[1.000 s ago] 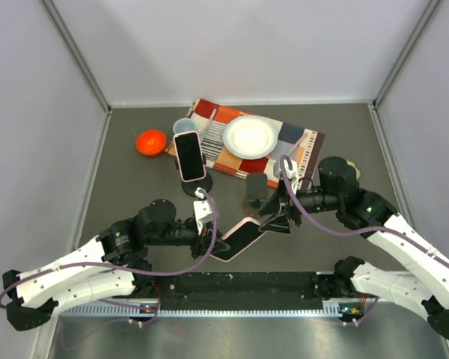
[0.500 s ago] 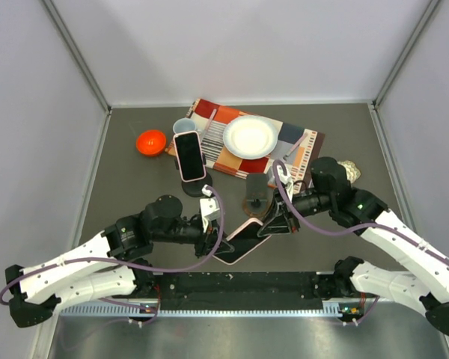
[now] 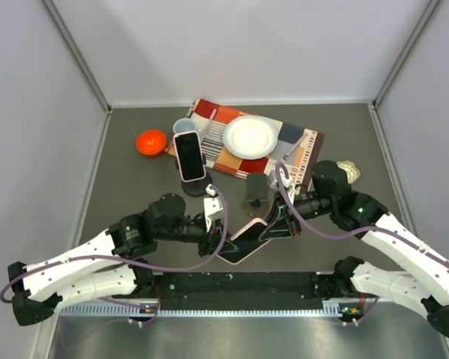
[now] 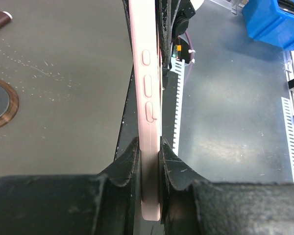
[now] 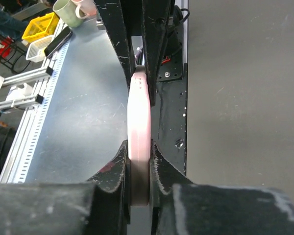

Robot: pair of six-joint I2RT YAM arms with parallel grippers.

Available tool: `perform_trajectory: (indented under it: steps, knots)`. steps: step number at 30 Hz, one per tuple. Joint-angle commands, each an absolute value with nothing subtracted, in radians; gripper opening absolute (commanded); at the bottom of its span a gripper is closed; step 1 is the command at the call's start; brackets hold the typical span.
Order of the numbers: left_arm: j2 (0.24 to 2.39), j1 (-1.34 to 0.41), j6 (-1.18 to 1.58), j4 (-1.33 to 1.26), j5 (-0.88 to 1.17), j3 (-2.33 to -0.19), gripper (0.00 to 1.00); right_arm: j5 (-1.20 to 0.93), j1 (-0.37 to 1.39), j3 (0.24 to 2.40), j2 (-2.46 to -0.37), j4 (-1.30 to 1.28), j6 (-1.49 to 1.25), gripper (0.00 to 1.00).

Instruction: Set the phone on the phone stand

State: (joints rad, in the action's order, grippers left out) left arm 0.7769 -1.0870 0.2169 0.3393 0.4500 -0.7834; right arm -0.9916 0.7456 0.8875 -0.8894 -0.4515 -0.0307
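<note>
Phone: the pink phone [image 3: 243,243] was in the middle of the worktop [image 3: 135,194], close to the near edge, lifted between the two arms. In the top view its dark screen faced up and it lay slanted, one end toward the left arm and the other toward the right arm.

Left gripper: the left gripper [image 3: 215,238] held the near-left end of the phone. In the left wrist view the two fingers [image 4: 127,166] pressed on both flat sides of the phone [image 4: 148,112], and the side buttons showed above them. The jaws were narrow and closed on the phone.

Right gripper: the right gripper [image 3: 272,226] held the far-right end of the same phone. In the right wrist view the fingers [image 5: 118,164] clamped the thin pink edge [image 5: 138,117] from both sides. The jaws were narrow and closed on the phone.

Stand: the dark stand [image 3: 255,188] stood just beyond the phone, toward the far edge, near the right gripper. The phone was not on it. I cannot tell if the phone touched it.

Second phone: a second phone [image 3: 188,155] with a pink case stood tilted on another round base [image 3: 197,187], to the left of the stand and farther from the near edge.

Cloth: a patterned cloth [image 3: 292,146] lay near the far edge, around its middle.

Plate: a white plate [image 3: 250,136] lay on the cloth.

Cup: a pale blue cup [image 3: 183,126] stood at the left end of the cloth.

Bowl: an orange bowl [image 3: 151,141] was left of the cup, toward the far-left corner.
</note>
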Motion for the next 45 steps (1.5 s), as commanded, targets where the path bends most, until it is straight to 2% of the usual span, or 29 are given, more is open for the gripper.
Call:
perform_trajectory:
  steps: [1, 2, 4, 5, 6, 7, 8, 9, 10, 13, 19, 26, 33, 45]
  knots:
    - [0.77, -1.089, 0.198, 0.227, 0.462, -0.833, 0.0, -0.974, 0.758, 0.881, -0.864, -0.416, -0.025, 0.0]
    - [0.77, -1.089, 0.199, 0.265, 0.409, -0.85, 0.0, -0.919, 0.758, 0.882, -0.862, -0.417, -0.026, 0.0]
    - [0.764, -1.089, 0.201, 0.317, 0.321, -0.868, 0.28, -0.836, 0.758, 0.894, -0.848, -0.463, -0.009, 0.0]
    - [0.759, -1.089, 0.202, 0.354, 0.255, -0.877, 0.41, -0.728, 0.758, 0.902, -0.841, -0.481, -0.006, 0.0]
    - [0.753, -1.089, 0.204, 0.377, 0.119, -0.882, 0.5, -0.666, 0.758, 0.911, -0.821, -0.5, 0.023, 0.0]
    - [0.744, -1.089, 0.209, 0.399, 0.027, -0.887, 0.64, -0.603, 0.758, 0.916, -0.81, -0.538, 0.034, 0.0]
    - [0.744, -1.089, 0.227, 0.422, -0.074, -0.903, 0.68, -0.498, 0.758, 0.925, -0.798, -0.567, 0.047, 0.0]
    - [0.744, -1.089, 0.242, 0.484, -0.273, -0.916, 0.72, -0.445, 0.758, 0.949, -0.787, -0.595, 0.076, 0.0]
    - [0.759, -1.089, 0.27, 0.517, -0.357, -0.931, 0.75, -0.404, 0.758, 0.965, -0.77, -0.623, 0.095, 0.0]
    - [0.814, -1.089, 0.279, 0.607, -0.548, -0.982, 0.75, -0.292, 0.758, 1.051, -0.764, -0.753, 0.172, 0.0]
    - [0.835, -1.088, 0.255, 0.569, -0.611, -0.943, 0.76, -0.1, 0.758, 1.199, -0.851, -0.94, 0.345, 0.0]
    - [0.689, -1.088, 0.275, 0.587, -0.646, -0.839, 0.76, -0.267, 0.758, 1.373, -1.077, -1.055, 0.609, 0.0]
    - [0.508, -1.086, 0.318, 0.594, -0.71, -0.764, 0.76, -0.184, 0.759, 1.597, -1.403, -1.19, 0.715, 0.0]
    - [0.417, -1.088, 0.333, 0.604, -0.706, -0.739, 0.76, -0.205, 0.759, 1.746, -1.545, -1.247, 0.879, 0.0]
